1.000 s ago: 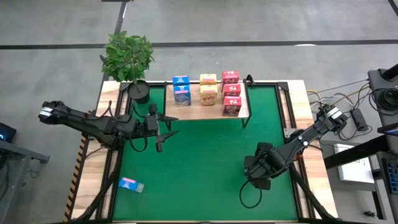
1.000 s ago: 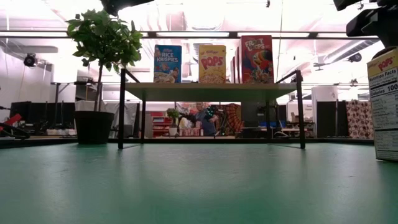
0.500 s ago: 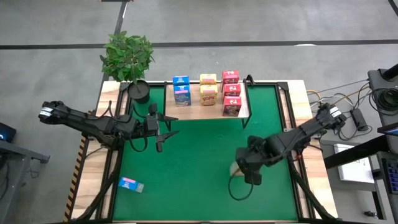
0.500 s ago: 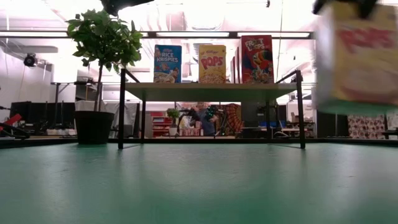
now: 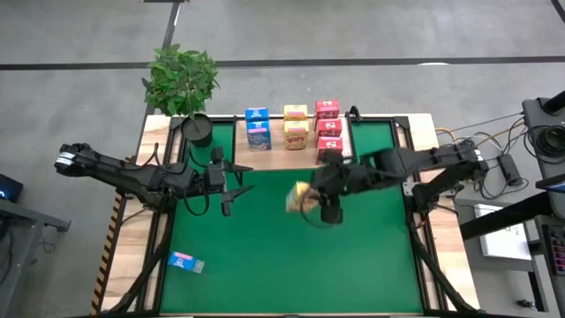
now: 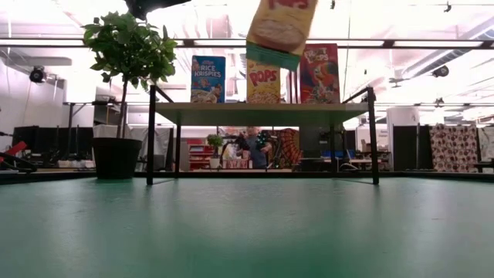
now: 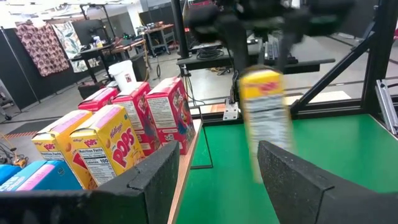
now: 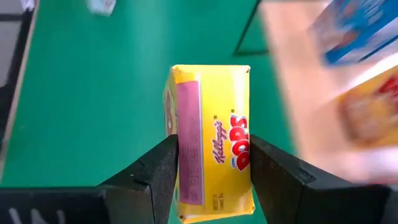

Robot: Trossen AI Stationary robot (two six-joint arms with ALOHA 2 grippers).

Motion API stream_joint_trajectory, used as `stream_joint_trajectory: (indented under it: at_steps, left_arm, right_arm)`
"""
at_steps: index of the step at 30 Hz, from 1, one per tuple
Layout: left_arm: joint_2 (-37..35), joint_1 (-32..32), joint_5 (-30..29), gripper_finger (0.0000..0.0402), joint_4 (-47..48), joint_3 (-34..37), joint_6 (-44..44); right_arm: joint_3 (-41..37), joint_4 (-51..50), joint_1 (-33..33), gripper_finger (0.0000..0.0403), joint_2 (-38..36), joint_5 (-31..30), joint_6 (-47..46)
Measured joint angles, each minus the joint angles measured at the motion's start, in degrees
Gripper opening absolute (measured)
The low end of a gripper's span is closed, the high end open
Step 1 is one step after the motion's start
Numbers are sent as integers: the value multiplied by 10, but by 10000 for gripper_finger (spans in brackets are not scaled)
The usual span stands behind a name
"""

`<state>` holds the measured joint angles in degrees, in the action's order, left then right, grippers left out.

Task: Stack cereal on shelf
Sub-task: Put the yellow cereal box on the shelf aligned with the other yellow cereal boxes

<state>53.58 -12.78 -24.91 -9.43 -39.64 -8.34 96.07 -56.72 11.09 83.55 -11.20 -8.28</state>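
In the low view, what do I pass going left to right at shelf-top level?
Potted plant → blue Rice Krispies box → yellow Pops box standing on the shelf, the carried yellow box hanging just above it → red box.

yellow cereal box (image 5: 300, 198) aloft near shelf (image 5: 274, 157)

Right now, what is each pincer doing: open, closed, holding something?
Left pincer: open, empty, beside the shelf.
Right pincer: closed on a yellow cereal box, held above the green mat.
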Motion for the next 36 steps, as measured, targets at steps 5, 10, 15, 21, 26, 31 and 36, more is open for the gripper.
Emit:
stream_joint_trajectory:
  at_steps: [5,10,15,21,26,31,36]
  left_arm:
    - [0,0,0,201,0,0,0]
    - [0,0,0,201,1,0,0]
    - [0,0,0,201,1,0,0]
    - [0,0,0,201,2,0,0]
    - [0,0,0,201,4,0,0]
    - [0,0,0,201,4,0,-2]
    - [0,0,0,201,4,0,-2]
  right_arm:
    - [43,15,-41,172,7,-1,67]
    - [92,0,-67,172,47,0,105]
    - [159,-7,-85,172,117,-9,137]
    - [245,-37,-115,172,186,-9,184]
    - [280,-72,-142,172,216,-9,195]
    - [268,-76,-160,172,214,-9,197]
    - [259,-78,-164,172,211,-8,197]
